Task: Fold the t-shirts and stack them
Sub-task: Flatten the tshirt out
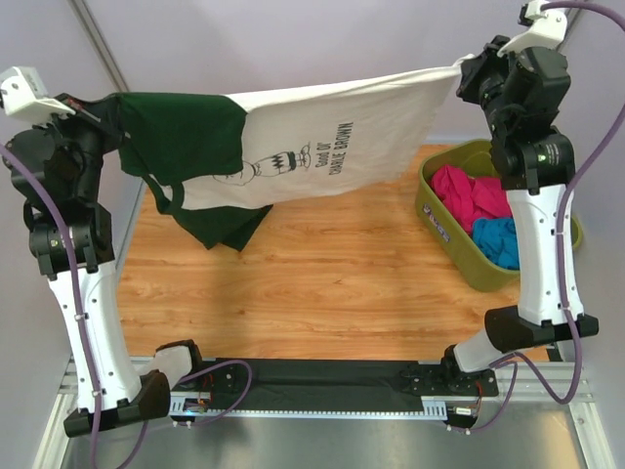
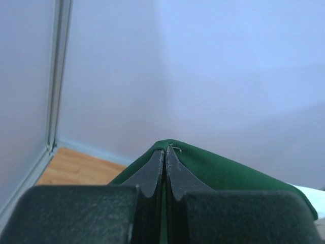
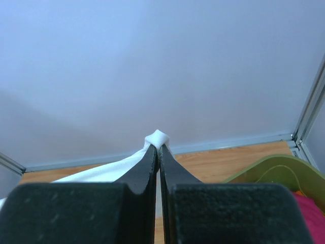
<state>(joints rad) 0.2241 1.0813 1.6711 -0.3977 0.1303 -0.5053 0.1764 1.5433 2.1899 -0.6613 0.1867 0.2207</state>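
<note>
T-shirt point(image 1: 332, 127) hangs stretched in the air above the wooden table point(image 1: 322, 293), held by 2 arms. Left gripper point(image 2: 166, 152) is pinched tight on the dark green end, right gripper point(image 3: 158, 145) pinched tight on a white corner. Black print shows at mid-chest and green cloth droops at left, while a green tub point(image 1: 459, 249) with pink and blue clothes sits at the table's right.

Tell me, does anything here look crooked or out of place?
The t-shirt hangs sideways in mid-air, stretched between the left gripper, pinching green fabric, and the right gripper, pinching a white corner. Its print runs askew and one green sleeve droops.
</note>
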